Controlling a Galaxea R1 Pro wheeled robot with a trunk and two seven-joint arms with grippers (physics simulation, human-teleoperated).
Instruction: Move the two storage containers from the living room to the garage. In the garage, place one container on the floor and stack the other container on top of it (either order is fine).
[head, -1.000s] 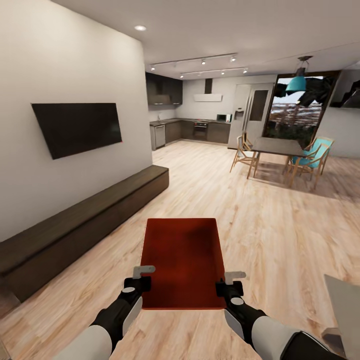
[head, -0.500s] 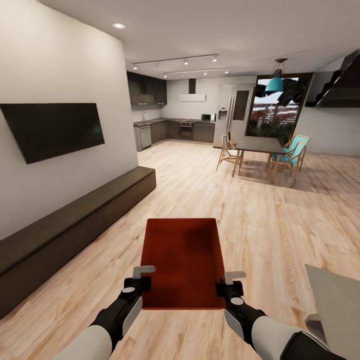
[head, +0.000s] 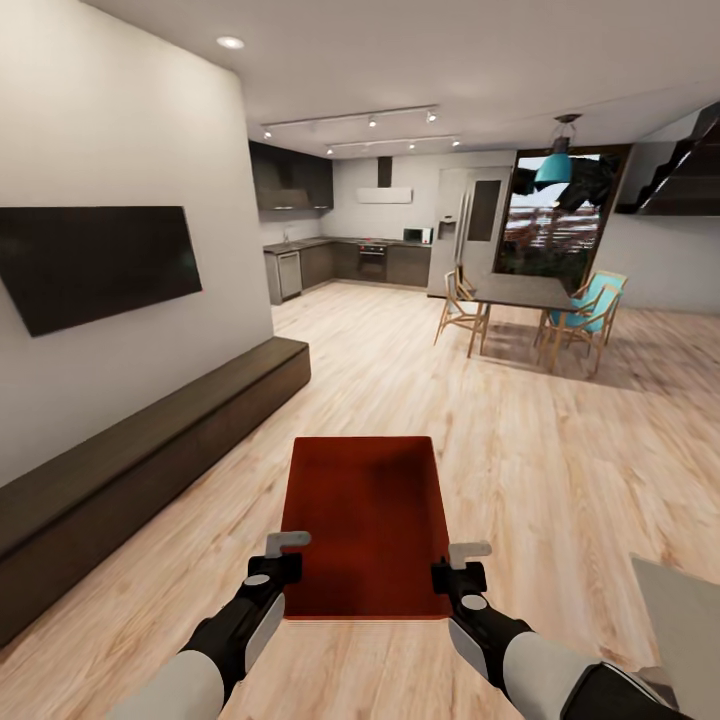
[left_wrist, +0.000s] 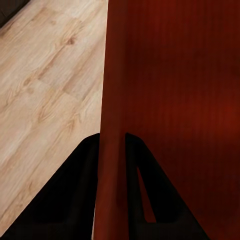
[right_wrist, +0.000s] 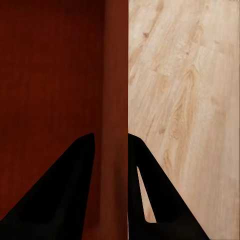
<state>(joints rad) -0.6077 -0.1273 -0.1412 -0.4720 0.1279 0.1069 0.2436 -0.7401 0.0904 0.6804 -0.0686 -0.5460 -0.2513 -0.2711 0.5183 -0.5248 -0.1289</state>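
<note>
An orange-red storage container (head: 365, 520) is held up in front of me above the light wood plank floor of the living room. My left gripper (head: 283, 565) is shut on its left wall (left_wrist: 111, 100), one dark finger on each side. On the opposite wall (right_wrist: 116, 90) my right gripper (head: 450, 572) is shut the same way. The open box shows its red inside (left_wrist: 185, 100) in both wrist views.
A long dark low cabinet (head: 150, 450) runs along the left wall under a black TV (head: 95, 262). Ahead lie open wood floor (head: 560, 470), a kitchen (head: 350, 262), and a dining table with chairs (head: 530, 305). A pale furniture corner (head: 680, 620) sits at the lower right.
The view has swung right, shifting the TV and cabinet toward the left edge. The container and both grippers keep the same place in the picture.
</note>
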